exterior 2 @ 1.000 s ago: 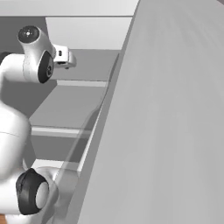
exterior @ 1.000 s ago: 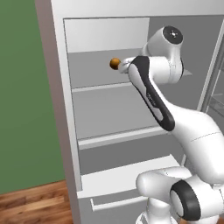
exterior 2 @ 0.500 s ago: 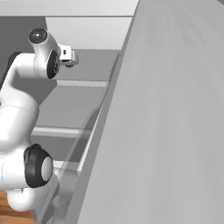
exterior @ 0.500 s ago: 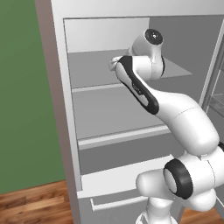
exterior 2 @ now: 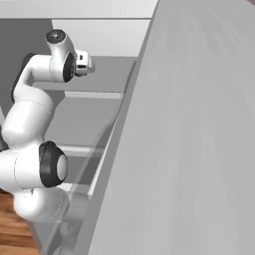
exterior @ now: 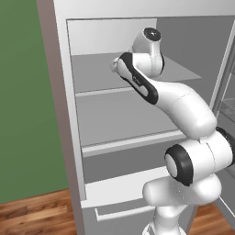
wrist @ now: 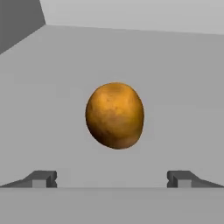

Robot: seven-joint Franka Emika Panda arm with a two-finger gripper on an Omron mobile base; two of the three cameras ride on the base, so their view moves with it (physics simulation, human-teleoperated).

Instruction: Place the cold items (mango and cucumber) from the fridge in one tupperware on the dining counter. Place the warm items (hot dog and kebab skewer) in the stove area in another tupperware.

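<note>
**Arm reaching into the open fridge**

The white arm (exterior 2: 30, 114) rises from the lower left and bends toward the fridge (exterior 2: 104, 37) interior. Its hand sits at the level of the upper shelf (exterior 2: 112, 74), in front of the pale back wall. A broad grey door panel (exterior 2: 199, 139) covers the right half, slanting upward. Wooden floor (exterior 2: 10, 224) shows at lower left.

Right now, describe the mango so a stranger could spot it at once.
Look into the open fridge, at its upper pale grey shelf. The mango lies there just ahead of the open gripper, centred between its fingertips. It is a round orange-brown ball, the one coloured thing on that plain grey shelf.
</note>
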